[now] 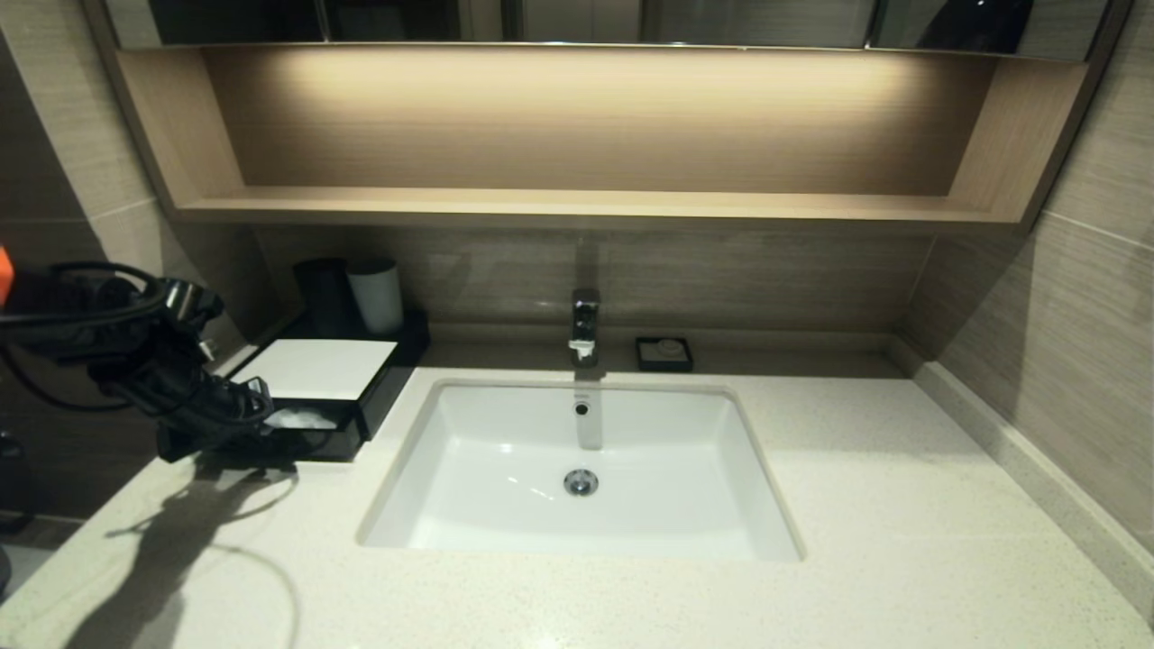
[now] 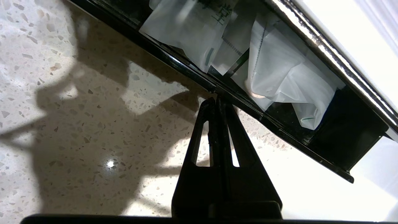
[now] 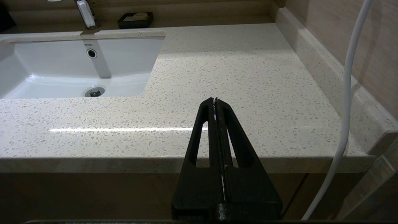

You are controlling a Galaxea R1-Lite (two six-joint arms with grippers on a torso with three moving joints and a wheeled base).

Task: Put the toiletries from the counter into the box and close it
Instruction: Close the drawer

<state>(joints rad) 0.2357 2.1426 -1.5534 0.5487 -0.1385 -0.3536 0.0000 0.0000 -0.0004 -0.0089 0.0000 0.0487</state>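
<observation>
The left gripper (image 2: 215, 101) is clenched on nothing, its tips at the front rim of the box (image 2: 314, 149), whose drawer stands open. The toiletries (image 2: 279, 74) lie inside the drawer, on the counter (image 2: 93, 130). Risk: an off-centre push may skew the drawer and jam it, or slide the whole box backward. A raised sachet edge may catch under the white top panel (image 1: 315, 368). The right gripper (image 3: 215, 100), also clenched, is parked at the counter's front edge.

My left gripper (image 2: 215, 101) reaches low over the counter's far left corner, fingers pressed together; my right gripper (image 3: 215, 100) hangs before the counter's front edge, likewise closed.
</observation>
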